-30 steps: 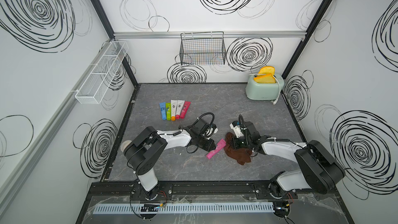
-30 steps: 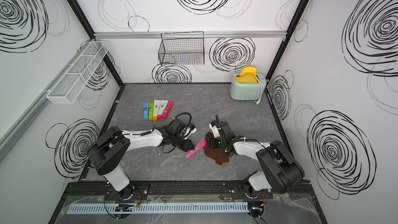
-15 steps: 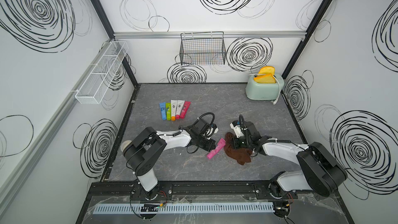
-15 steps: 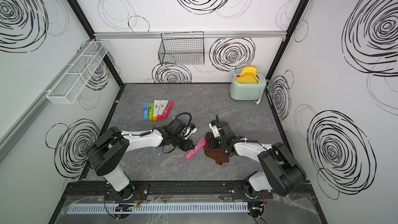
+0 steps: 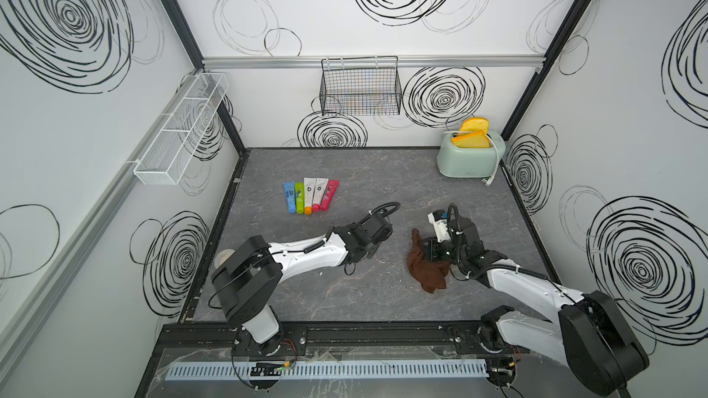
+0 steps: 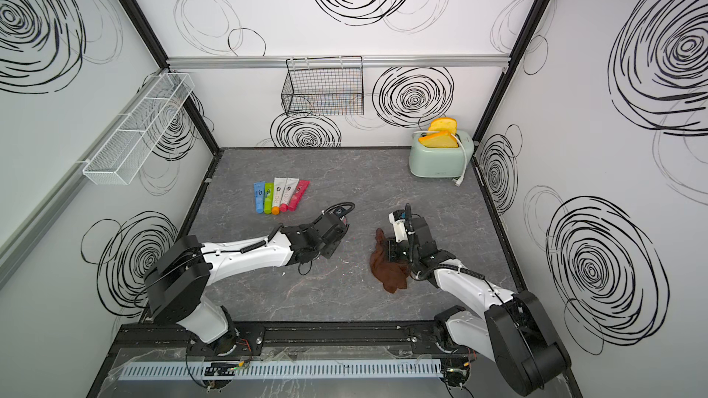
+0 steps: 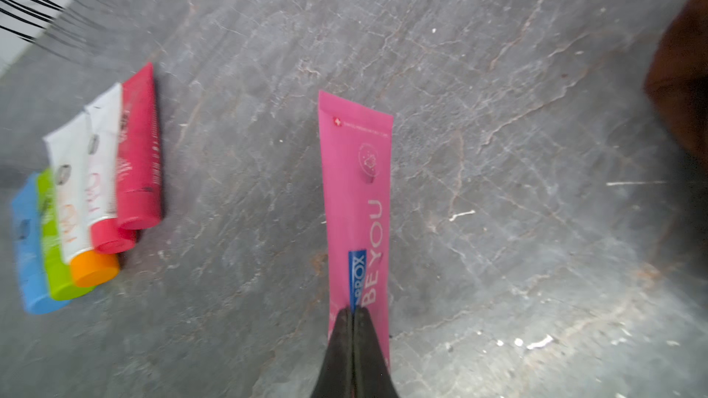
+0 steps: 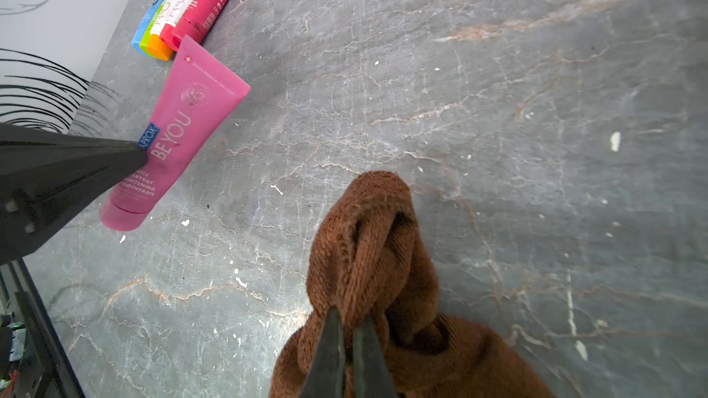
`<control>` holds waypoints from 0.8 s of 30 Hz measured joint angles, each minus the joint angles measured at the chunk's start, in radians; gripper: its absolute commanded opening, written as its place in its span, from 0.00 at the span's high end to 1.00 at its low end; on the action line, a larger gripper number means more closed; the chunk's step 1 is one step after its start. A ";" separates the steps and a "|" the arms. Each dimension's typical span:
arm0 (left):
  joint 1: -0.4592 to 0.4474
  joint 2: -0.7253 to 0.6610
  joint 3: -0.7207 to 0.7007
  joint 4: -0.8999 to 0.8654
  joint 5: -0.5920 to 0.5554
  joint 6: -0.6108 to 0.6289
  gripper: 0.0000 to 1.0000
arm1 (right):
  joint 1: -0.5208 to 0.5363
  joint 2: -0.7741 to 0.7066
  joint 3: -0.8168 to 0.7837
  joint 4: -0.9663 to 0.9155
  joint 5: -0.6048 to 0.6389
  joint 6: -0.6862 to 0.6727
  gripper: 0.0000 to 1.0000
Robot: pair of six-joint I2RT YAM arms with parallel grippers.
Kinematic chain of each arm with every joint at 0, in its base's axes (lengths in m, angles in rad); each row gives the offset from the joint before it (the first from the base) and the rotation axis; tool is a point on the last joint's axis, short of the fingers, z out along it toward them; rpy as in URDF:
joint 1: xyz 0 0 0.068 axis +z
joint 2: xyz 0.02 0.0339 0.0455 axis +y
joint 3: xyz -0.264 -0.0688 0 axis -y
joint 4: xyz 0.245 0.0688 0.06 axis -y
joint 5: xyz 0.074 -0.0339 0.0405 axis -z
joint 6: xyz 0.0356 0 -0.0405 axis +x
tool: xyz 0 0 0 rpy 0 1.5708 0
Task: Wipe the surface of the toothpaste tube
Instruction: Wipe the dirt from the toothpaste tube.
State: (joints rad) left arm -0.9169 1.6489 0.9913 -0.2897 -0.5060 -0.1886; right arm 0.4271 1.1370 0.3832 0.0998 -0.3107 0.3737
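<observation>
A second ago the pink toothpaste tube [image 7: 356, 185] lay in plain sight between the arms; now neither top view shows it, because the left gripper [image 7: 352, 313] hides it. The wrist views have it, though: held above the desk [image 5: 383, 185], crimped end pointing away from that gripper, whose jaws are pressed together with their tips pinching the tube at the label. The right gripper [image 8: 346, 319] is clamped on the brown cloth [image 8: 375, 246], which sits near the tube but apart from it. Five small tubes [image 5: 310, 195] lie in a row farther back.
</observation>
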 measured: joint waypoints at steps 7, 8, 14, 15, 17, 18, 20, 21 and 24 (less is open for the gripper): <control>-0.068 0.109 -0.023 0.047 -0.159 0.034 1.00 | -0.005 0.006 -0.002 0.005 -0.024 0.000 0.97; -0.076 0.126 -0.027 0.050 -0.167 0.036 1.00 | -0.005 0.007 -0.002 0.005 -0.026 0.000 0.97; -0.124 0.179 -0.030 0.073 -0.227 0.037 1.00 | -0.006 0.018 -0.002 0.006 -0.030 0.000 0.97; -0.130 0.185 -0.029 0.075 -0.236 0.035 1.00 | -0.006 0.020 -0.002 0.006 -0.030 0.000 0.97; -0.146 0.201 -0.024 0.075 -0.262 0.031 0.99 | -0.006 0.024 -0.002 0.007 -0.031 0.000 0.97; -0.152 0.207 -0.021 0.074 -0.270 0.028 0.92 | -0.006 0.025 -0.002 0.007 -0.031 0.000 0.96; -0.164 0.215 -0.018 0.074 -0.280 0.020 0.77 | -0.006 0.027 -0.002 0.009 -0.031 0.000 0.96; -0.169 0.216 -0.017 0.075 -0.278 0.015 0.72 | -0.006 0.028 -0.002 0.010 -0.031 0.000 0.96; -0.197 0.216 -0.015 0.061 -0.253 -0.010 0.61 | -0.006 0.032 -0.002 0.011 -0.031 0.000 0.96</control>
State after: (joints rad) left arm -1.1137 1.8645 0.9764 -0.2287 -0.7593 -0.1986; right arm 0.4210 1.1690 0.3813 0.1104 -0.3416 0.3740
